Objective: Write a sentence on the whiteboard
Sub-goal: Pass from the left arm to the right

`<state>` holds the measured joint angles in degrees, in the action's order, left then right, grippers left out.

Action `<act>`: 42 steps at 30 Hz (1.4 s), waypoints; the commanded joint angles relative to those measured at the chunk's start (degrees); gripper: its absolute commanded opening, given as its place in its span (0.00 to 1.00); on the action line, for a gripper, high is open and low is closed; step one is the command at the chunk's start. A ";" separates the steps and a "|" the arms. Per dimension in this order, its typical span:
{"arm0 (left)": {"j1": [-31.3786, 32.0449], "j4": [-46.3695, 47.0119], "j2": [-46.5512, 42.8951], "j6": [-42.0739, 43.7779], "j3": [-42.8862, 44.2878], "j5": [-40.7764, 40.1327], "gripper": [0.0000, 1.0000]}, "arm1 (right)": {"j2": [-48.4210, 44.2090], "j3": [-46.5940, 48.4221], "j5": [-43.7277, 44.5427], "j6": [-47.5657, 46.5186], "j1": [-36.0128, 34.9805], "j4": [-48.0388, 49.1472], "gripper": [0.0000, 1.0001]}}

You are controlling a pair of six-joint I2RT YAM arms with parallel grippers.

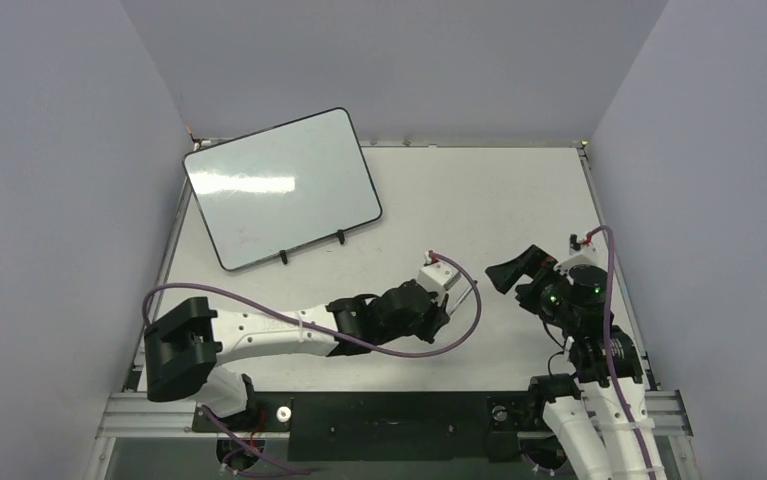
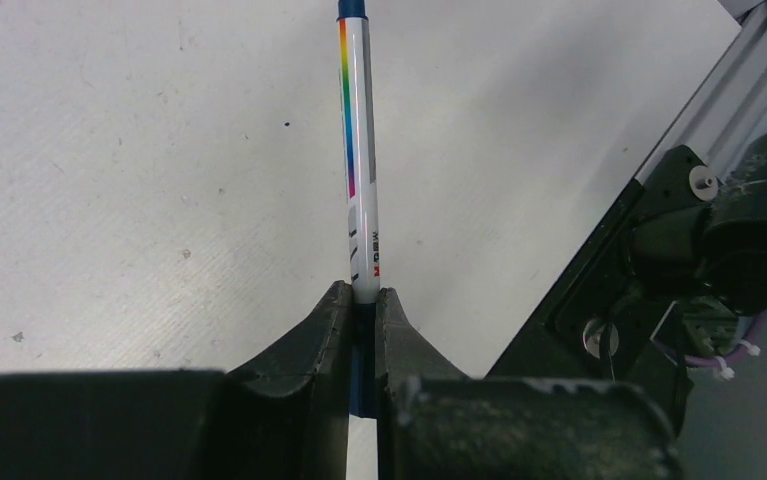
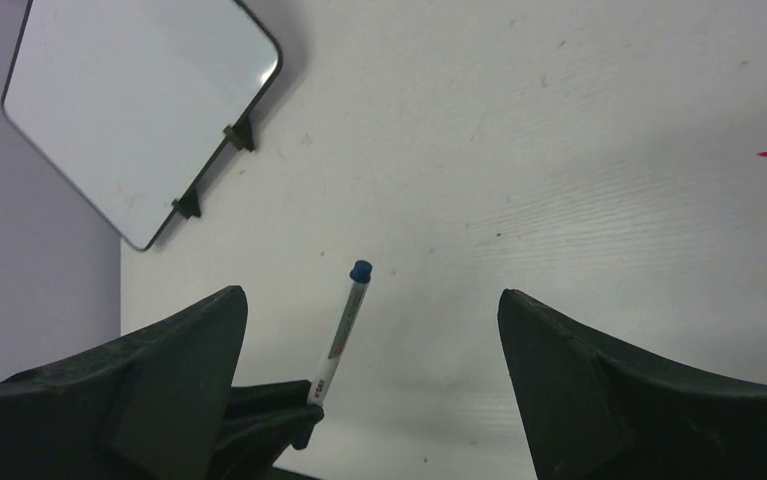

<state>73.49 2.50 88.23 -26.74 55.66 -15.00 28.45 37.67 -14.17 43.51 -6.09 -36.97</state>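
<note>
Pale walls point(image 1: 59, 150) box in a white desk point(image 1: 479, 200). The whiteboard point(image 1: 279, 185) sits far left, seemingly propped on its feet. Mid-desk, the left end effector point(image 2: 361, 300) clamps a blue-capped marker point(image 2: 359, 150). The right end effector point(image 3: 369, 300), near right, gapes apart.

I see the whiteboard point(image 1: 281, 188) at the far left corner of the table point(image 1: 479, 200), turned askew to its edges. It is a rounded-corner rectangle, glossy white in a thin black frame, glare streaking its face. Two small black feet point(image 1: 282, 258) line its near long edge.
</note>
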 commanded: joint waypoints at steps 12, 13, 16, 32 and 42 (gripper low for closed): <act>-3.44 2.59 -10.65 10.39 2.28 17.50 0.00 | -0.39 -6.86 -30.28 9.08 -1.78 19.20 0.78; -3.44 2.95 -10.46 10.86 2.81 17.66 0.00 | -0.40 -7.29 -30.36 9.46 -2.02 19.74 0.76; -3.57 3.67 -9.17 11.69 4.57 18.22 0.00 | -0.36 -7.62 -29.95 10.47 -3.60 21.13 0.63; -5.98 4.53 -7.82 11.82 6.20 19.21 0.52 | -1.12 -6.98 -25.94 11.55 -5.77 19.72 0.00; -10.36 9.19 -15.99 10.52 -3.66 27.22 0.65 | -1.07 -2.71 -24.15 13.11 -5.71 19.44 0.00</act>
<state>64.45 5.76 75.99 -15.73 54.06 6.66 27.49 31.40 -39.48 55.59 -11.35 -19.09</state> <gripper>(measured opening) 0.681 0.096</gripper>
